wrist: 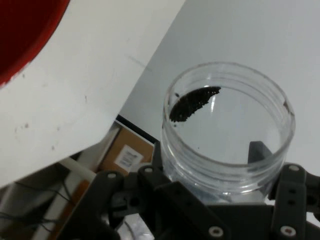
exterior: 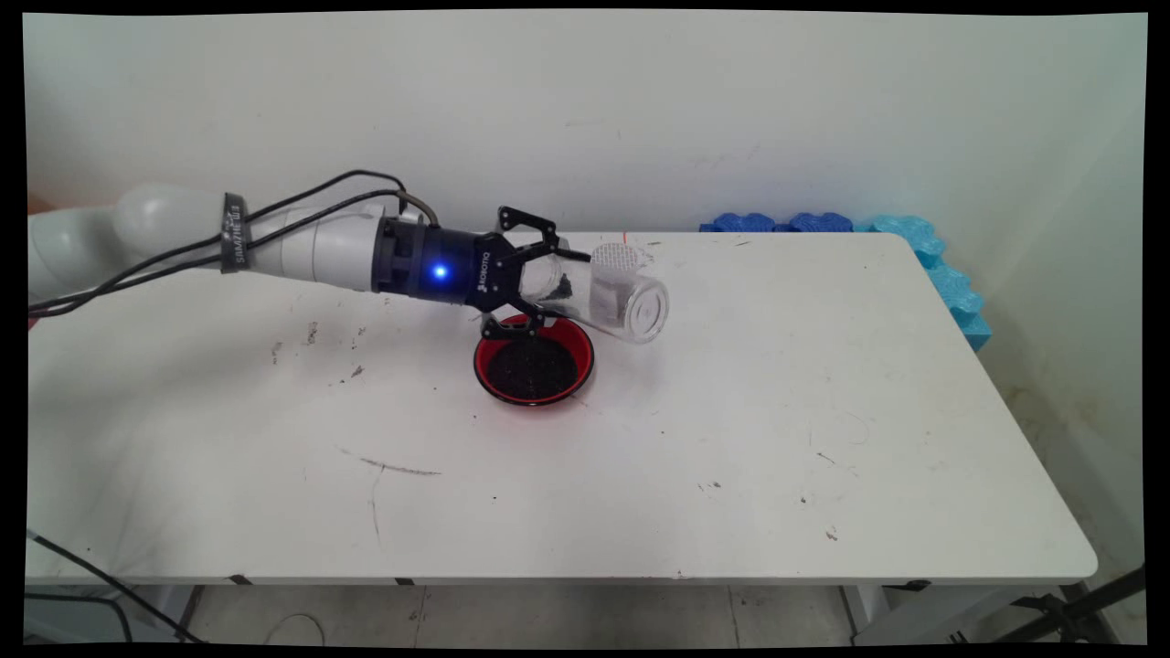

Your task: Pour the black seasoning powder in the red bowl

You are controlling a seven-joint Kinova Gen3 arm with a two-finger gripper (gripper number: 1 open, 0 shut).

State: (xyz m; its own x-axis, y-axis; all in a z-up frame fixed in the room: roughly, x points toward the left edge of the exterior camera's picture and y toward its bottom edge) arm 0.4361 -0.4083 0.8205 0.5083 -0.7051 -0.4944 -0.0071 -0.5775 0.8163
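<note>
Reaching in from the left, nearly level above the white table (exterior: 640,457): a black gripper (exterior: 547,285), closed around a clear plastic jar (exterior: 603,294). Held on its side, mouth to the left, a little dark powder (wrist: 192,102) clinging to the inner wall. Just below, on the table, a red bowl (exterior: 534,363) with dark grains inside. Far right, blue foam pieces (exterior: 914,247) along the table's edge.

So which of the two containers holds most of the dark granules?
The red bowl on the table: dark granules cover its floor. The clear jar tipped sideways in the gripper has only a small clump stuck inside.
</note>
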